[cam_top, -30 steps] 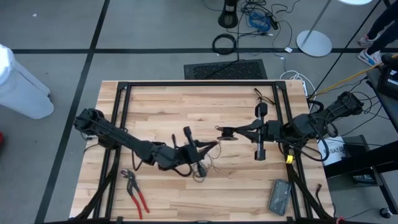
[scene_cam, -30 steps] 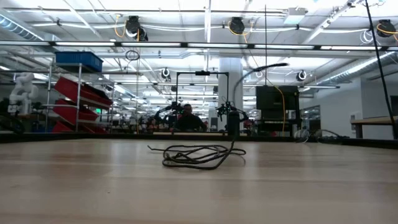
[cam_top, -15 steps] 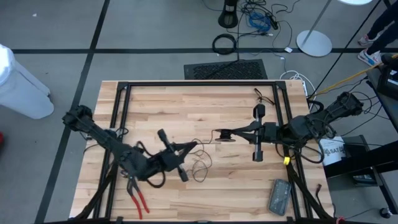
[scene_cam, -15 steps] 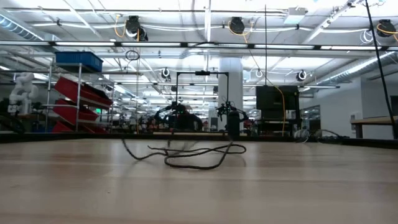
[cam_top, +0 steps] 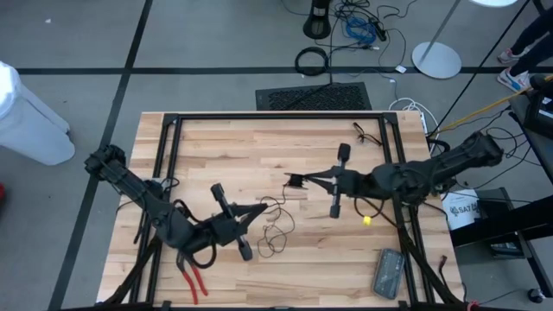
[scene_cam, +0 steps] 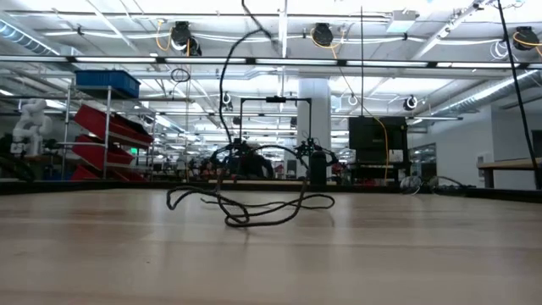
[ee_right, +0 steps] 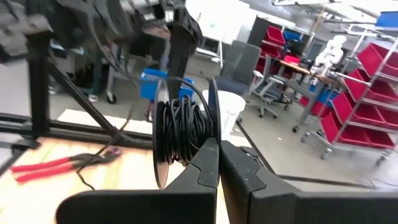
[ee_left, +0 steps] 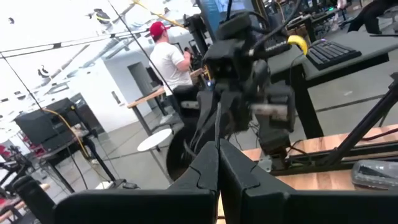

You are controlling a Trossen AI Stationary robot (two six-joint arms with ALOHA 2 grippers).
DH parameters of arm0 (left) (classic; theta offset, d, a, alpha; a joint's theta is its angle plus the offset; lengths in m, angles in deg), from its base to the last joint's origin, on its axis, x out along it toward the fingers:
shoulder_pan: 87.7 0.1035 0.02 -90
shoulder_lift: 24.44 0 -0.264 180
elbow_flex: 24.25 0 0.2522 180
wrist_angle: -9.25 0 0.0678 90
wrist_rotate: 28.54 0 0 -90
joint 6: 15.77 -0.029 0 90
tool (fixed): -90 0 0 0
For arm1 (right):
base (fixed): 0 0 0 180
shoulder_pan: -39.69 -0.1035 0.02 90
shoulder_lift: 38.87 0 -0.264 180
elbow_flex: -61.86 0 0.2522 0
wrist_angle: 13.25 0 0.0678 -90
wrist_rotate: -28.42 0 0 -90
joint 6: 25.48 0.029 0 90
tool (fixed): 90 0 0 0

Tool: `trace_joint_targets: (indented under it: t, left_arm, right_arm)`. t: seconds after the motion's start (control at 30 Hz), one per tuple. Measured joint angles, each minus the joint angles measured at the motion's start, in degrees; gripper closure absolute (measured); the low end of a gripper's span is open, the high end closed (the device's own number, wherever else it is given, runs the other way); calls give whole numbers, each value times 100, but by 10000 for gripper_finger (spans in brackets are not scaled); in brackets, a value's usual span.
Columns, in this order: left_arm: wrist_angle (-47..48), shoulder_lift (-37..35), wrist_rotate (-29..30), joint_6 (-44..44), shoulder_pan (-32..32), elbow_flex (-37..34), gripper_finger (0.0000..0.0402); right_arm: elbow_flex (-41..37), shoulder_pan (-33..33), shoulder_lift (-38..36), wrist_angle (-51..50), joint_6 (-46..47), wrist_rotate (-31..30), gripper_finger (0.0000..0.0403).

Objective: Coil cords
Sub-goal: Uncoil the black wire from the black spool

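The table (cam_top: 259, 147) carries a loose tangle of the cord (cam_top: 275, 226) near its middle. The right pincer (cam_top: 296, 180) is clamped on the spool (ee_right: 181, 132), held flat over the table, probably so the cord can wind on. The left pincer (cam_top: 262, 208), pressed together, pinches the thin cord, its arm reaching high across.

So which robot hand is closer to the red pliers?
The left. The left gripper is just up and to the right of the pliers in the high view; the right gripper is farther off, near the table's middle.
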State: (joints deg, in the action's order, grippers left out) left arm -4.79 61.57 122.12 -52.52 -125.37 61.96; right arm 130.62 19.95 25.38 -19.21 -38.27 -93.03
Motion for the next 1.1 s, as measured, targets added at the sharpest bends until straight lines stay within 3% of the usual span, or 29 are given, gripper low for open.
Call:
trace_joint_targets:
  t: [0.23, 0.6, 0.93, 1.1]
  left_arm:
    - [-419, 2, -151, 4, -108, 0, 400]
    - [-421, 145, -2310, 1193, 92, 0, 400]
    - [-422, 688, -2776, 1310, 599, 2, 400]
    - [-407, 969, -3427, 1824, 948, 2, 400]
  right_arm:
    - [0, 280, 375, 45, -36, 0, 403]
    - [0, 483, 859, 768, -36, -11, 403]
    - [0, 465, 654, 824, 15, -60, 403]
    - [0, 411, 465, 817, 30, -55, 403]
